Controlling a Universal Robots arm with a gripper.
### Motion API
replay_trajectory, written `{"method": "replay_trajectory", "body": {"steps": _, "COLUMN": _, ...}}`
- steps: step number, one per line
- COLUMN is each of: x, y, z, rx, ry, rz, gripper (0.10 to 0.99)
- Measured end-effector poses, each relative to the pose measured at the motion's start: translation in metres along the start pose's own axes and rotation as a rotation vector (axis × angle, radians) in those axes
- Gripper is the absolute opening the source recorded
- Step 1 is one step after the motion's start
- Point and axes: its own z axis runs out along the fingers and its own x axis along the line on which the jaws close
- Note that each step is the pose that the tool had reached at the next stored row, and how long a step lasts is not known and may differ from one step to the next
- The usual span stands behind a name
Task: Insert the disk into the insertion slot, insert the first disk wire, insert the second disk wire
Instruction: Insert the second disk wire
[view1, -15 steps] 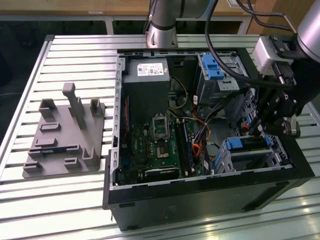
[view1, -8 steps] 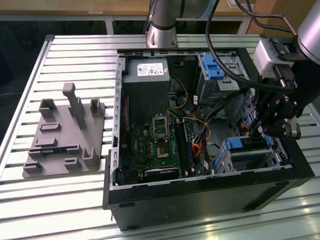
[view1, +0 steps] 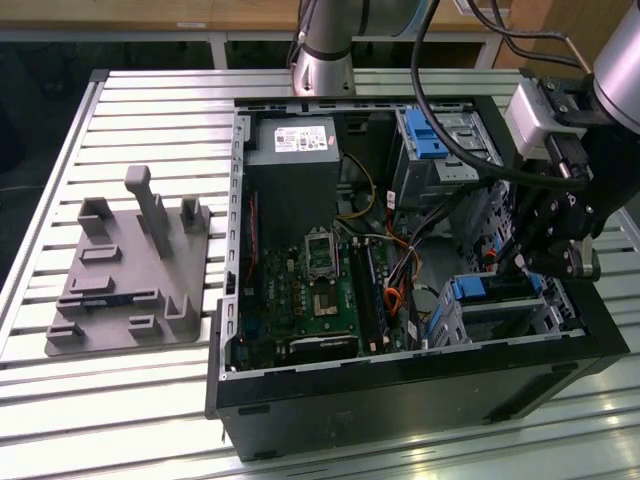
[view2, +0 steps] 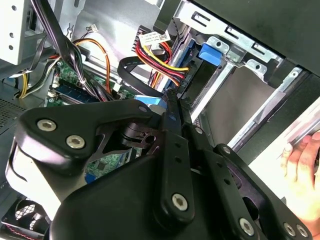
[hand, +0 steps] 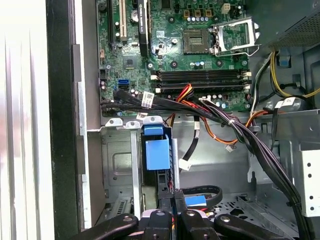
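while the gripper (view1: 520, 262) is hanging low inside the open computer case (view1: 400, 400), just above the insertion slot (view1: 505, 315) at the exterior view's right, its fingers (hand: 170, 212) are standing nearly closed with a small gap between them, and they seem to be pinching a flat black wire with a blue connector (hand: 195, 201), though i cannot be fully sure of this. the disk (hand: 157, 155) with its blue carrier is sitting inside the slot already, so it appears inserted. i am thinking the danger now is the bundle of loose cables (hand: 210, 115) that is crossing near the slot: the fingers could be catching on them, or pushing the connector in tilted and bending it. a person's hand (view2: 302, 167) is resting just outside the case edge, near the arm's working space.
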Motion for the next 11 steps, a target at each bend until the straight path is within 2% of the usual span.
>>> {"method": "replay_trajectory", "body": {"steps": 11, "x": 0.0003, "y": -0.0001, "z": 0.0022, "rx": 0.0, "ry": 0.0, "rz": 0.0, "gripper": 0.145}}
